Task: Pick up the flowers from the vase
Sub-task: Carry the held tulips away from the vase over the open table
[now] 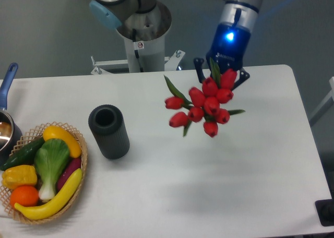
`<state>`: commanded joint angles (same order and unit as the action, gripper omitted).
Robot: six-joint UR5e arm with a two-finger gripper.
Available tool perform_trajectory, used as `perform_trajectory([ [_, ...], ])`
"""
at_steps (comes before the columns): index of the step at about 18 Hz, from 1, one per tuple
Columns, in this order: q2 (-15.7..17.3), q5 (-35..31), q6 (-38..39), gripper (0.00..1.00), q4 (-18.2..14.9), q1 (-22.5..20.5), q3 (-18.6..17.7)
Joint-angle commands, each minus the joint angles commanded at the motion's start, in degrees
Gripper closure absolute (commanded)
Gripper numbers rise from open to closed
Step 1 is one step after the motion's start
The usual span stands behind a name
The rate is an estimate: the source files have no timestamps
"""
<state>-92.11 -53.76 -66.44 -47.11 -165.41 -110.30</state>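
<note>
Right of vase (108, 131), flowers (206, 106) apparently airborne.
</note>
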Motion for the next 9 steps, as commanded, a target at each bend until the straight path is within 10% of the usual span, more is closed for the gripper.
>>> perform_trajectory([
  [9, -4.5, -16.3, -1.2, 0.99, -0.2, 0.7, 0.4],
])
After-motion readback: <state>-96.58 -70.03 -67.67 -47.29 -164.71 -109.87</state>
